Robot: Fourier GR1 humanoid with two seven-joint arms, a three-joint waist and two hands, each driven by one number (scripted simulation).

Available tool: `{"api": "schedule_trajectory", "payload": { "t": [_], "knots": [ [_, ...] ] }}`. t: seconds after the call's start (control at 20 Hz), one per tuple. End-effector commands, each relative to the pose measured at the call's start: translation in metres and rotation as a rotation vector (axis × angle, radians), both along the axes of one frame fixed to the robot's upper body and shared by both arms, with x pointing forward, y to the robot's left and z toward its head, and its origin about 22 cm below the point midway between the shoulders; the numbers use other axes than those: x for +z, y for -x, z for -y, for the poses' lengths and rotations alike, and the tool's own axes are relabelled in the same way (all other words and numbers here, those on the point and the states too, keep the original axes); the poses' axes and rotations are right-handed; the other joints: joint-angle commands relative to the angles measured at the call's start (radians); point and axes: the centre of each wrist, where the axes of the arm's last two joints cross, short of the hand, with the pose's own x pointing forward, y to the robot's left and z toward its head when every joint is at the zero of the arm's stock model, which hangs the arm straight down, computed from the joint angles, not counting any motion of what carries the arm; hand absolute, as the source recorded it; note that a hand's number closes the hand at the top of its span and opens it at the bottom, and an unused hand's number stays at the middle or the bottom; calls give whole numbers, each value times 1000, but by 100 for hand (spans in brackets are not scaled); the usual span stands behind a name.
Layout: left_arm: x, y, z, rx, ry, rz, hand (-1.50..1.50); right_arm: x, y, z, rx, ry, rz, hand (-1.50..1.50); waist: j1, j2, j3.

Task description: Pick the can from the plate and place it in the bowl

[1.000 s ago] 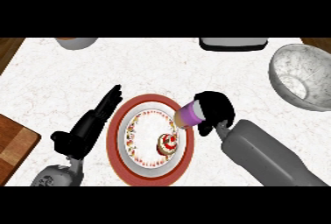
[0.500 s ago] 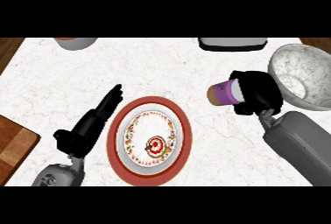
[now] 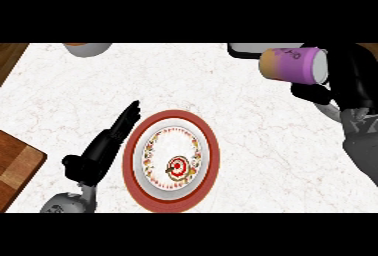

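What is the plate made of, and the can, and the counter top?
The plate looks like glazed ceramic: a smooth red rim and a white middle painted with small patterns. The can, held in the right robot hand, looks like metal under a purple and orange printed label, though that is a guess from its shape. The counter top looks like polished white marble, with faint veins.

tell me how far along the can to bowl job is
Done: the can is off the plate, which still holds a small red-and-white cake. In hand: the right hand is curled round the can, holding it on its side near the view's upper right. Left: setting it in the bowl, which this view does not clearly show, and letting go. The left hand rests open beside the plate.
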Motion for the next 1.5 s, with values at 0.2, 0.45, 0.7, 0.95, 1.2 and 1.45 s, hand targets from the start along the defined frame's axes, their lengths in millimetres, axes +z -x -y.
{"api": "schedule_trajectory", "payload": {
  "t": [0.2, 0.45, 0.7, 0.95, 1.2, 1.45],
  "knots": [
    [3, -1, -2, -19, 1, 7, 0, 15, -21, 53, -127, 38, -6, 150, 19, 5, 0],
    [9, -10, 1, -21, -14, 2, 0, -18, -36, 107, -245, 187, 82, 150, 26, 9, 0],
    [17, 4, 7, -35, -6, 37, 0, -27, -50, 140, -281, 215, 84, 150, 28, 7, 0],
    [11, -6, 20, -29, 6, 14, 0, -44, -49, 185, -274, 89, -259, 150, 31, 15, 1],
    [4, 3, 20, -40, 7, 18, 0, -70, -58, 187, -170, -86, -325, -150, 40, 13, 1],
    [22, -5, 15, -34, 10, 27, 0, -45, -66, 203, -110, -142, -159, -150, 41, 12, 2]
  ]
}}
